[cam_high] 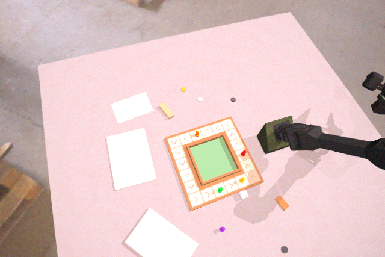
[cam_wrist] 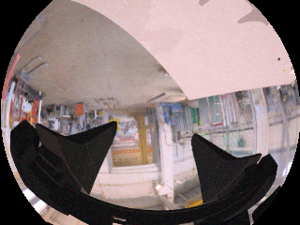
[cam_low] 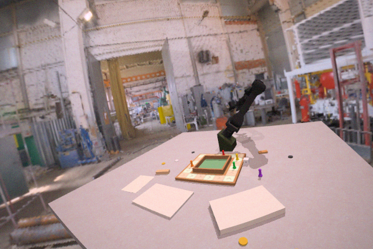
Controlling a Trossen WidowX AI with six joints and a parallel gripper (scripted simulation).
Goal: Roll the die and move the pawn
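Observation:
The die, a white cube, lies on the table against the board's outer edge, near the yellow pawn; I cannot read its top pips clearly. The board surrounds a green-floored tray, which is empty. The orange pawn stands upright on the third square from the left corner of the top row in the top view, where arrows point left. My gripper is open and empty, raised high, away from the board and pointing off the table.
Red, yellow and green pawns stand on the board. A purple pawn stands off it. A tan block, an orange block, several discs and three white slabs or sheets lie around the board.

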